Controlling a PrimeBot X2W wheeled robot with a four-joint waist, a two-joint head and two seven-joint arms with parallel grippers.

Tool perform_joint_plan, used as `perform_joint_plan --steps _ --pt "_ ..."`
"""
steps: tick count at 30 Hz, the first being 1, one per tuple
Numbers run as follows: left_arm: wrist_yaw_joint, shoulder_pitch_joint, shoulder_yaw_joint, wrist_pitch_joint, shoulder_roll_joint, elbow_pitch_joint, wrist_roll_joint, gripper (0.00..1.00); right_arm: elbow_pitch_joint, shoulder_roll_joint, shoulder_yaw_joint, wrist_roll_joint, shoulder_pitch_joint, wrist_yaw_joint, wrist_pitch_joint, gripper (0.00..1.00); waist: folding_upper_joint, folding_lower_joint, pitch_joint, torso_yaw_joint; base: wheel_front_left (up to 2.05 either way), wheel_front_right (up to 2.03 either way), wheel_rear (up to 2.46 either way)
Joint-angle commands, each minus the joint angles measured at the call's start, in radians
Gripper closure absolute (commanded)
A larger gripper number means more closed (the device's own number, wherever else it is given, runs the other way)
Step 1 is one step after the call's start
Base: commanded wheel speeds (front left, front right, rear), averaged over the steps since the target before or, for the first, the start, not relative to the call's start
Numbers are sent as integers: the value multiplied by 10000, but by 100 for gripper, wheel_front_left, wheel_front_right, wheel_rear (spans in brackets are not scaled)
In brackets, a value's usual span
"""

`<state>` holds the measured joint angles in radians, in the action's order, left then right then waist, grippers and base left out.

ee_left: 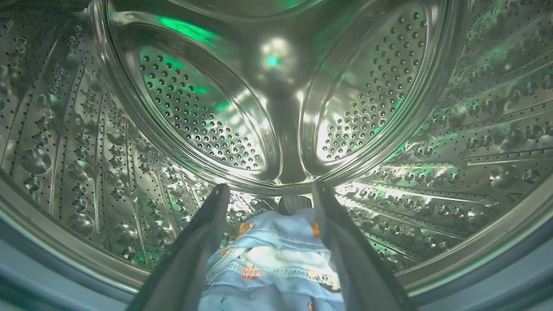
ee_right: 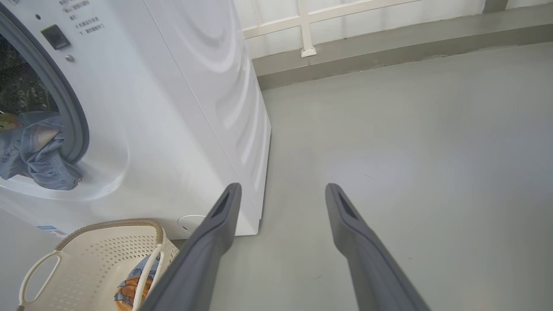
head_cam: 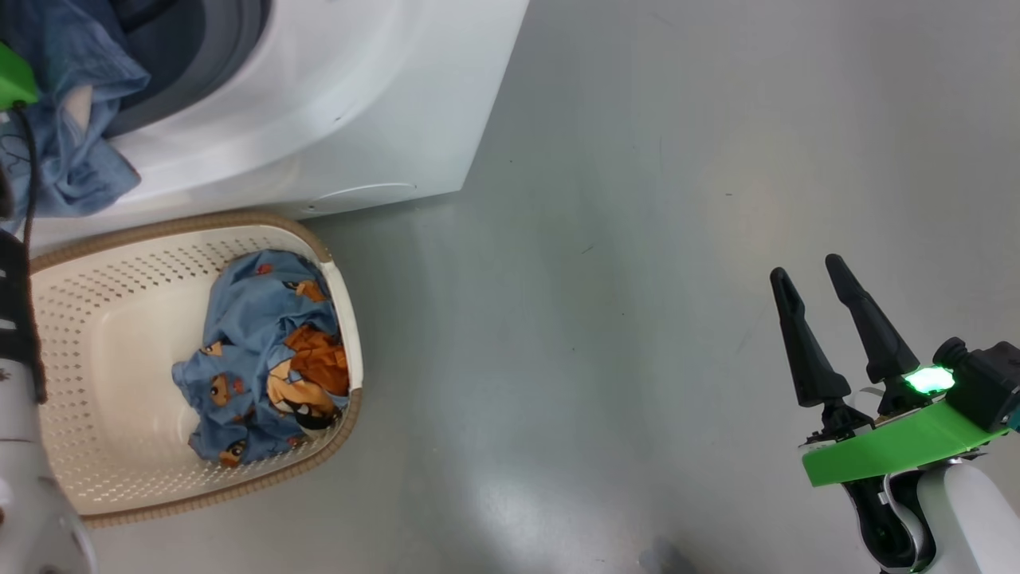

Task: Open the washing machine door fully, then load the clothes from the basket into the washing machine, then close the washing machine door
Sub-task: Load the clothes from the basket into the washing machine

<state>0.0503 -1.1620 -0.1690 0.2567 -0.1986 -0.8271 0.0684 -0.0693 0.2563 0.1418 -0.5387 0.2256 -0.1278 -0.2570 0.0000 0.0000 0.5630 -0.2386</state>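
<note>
With the left gripper (ee_left: 268, 186) open around a printed bundle (ee_left: 276, 255) at the lip of the drum (ee_left: 194, 112) and the right gripper (head_cam: 805, 267) open and empty, the fabric should be pushed fully inside before the second bundle (head_cam: 263, 359) in the basket (head_cam: 103, 343) is fetched.

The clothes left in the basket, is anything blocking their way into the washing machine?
Yes: another blue garment hangs over the lower lip of the washing machine opening, and the left gripper reaches into the drum there. Nothing covers the clothes in the basket.
</note>
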Motion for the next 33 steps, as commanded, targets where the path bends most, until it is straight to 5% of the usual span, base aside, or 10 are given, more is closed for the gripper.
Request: perform_joint_plan --steps 1,12,33 --pt "58 320 -114 51 -267 211 39 0 228 230 53 12 -210 -29 -48 0 0 0 -34 71 0 0 0" --pt "286 1541 -292 51 331 767 203 0 198 333 -116 58 -225 -29 -48 0 0 0 -207 492 0 0 0" --pt "513 5783 -214 51 1368 3969 79 0 352 641 -767 107 -677 -29 -48 0 0 0 -468 1279 0 0 0"
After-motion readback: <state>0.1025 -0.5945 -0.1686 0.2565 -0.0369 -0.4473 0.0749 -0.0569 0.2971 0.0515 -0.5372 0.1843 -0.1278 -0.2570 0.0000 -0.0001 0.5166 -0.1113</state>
